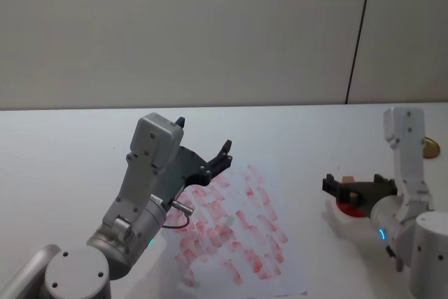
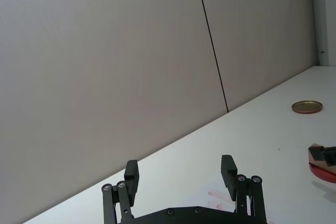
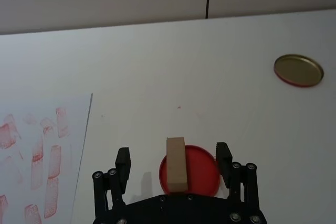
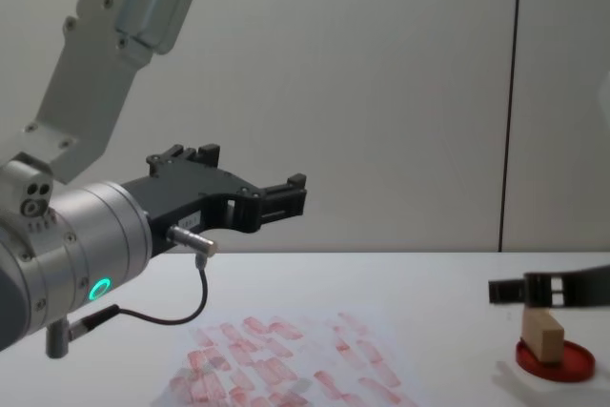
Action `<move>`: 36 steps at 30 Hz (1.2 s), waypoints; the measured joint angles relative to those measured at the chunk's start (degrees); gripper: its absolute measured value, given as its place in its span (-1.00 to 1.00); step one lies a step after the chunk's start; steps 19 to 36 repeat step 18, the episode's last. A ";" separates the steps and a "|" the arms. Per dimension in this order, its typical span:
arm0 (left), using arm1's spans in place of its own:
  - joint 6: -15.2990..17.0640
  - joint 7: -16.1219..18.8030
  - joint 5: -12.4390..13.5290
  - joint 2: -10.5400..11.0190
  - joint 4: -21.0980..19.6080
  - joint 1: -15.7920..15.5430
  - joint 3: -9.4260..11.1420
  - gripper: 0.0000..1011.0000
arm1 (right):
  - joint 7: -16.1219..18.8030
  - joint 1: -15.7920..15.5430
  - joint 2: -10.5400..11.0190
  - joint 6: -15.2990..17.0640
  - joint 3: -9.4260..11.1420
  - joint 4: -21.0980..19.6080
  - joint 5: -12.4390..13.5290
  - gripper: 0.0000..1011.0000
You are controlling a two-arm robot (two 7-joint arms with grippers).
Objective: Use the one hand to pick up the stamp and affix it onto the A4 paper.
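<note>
Right gripper [image 3: 172,163] low over the table [image 1: 84,145] at the right side, fingers [image 3: 123,162] spread wide apart, above the stamp [image 3: 176,164], touching nothing. Stamp standing in the red ink-pad dish [image 3: 202,170], below the open fingers, tilted a little in the chest view. Dish resting on the white table, well apart to the right of the A4 paper [image 1: 238,232].

Paper lying flat at the middle near part of the table, covered with pale red rectangular prints, its right edge visible at the side of the right wrist view.

Left gripper [image 1: 217,161] raised above the far left part of the paper, aimed outward toward the wall, fingers parted and holding nothing.

From the chest: side-on sight of the stamp [image 4: 543,337] rising above the dish [image 4: 556,359], with the right gripper [image 4: 548,289] just above its top; left gripper [image 4: 276,199] clearly high off the sheet. From the head: stamp [image 1: 347,177] mostly hidden behind the black fingers, only a tan corner showing. From the right wrist: a gold round lid [image 3: 298,70] far right on the table, also seen from the left wrist, along with the red dish and a tan corner at the frame edge.
</note>
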 joint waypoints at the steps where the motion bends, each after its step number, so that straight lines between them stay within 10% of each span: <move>1: 0.00 0.00 0.00 0.00 0.00 0.00 0.00 0.96 | 0.07 -0.35 0.10 -0.54 -0.13 -0.75 -0.67 0.94; 18: 0.00 0.00 0.00 0.00 0.00 0.00 0.00 0.96 | 1.40 -5.30 2.46 -6.96 -1.21 -9.45 -8.08 0.98; 36: 0.00 0.00 0.00 0.00 0.00 0.00 0.00 0.96 | 1.40 -5.30 2.46 -6.96 -1.21 -9.45 -8.08 0.98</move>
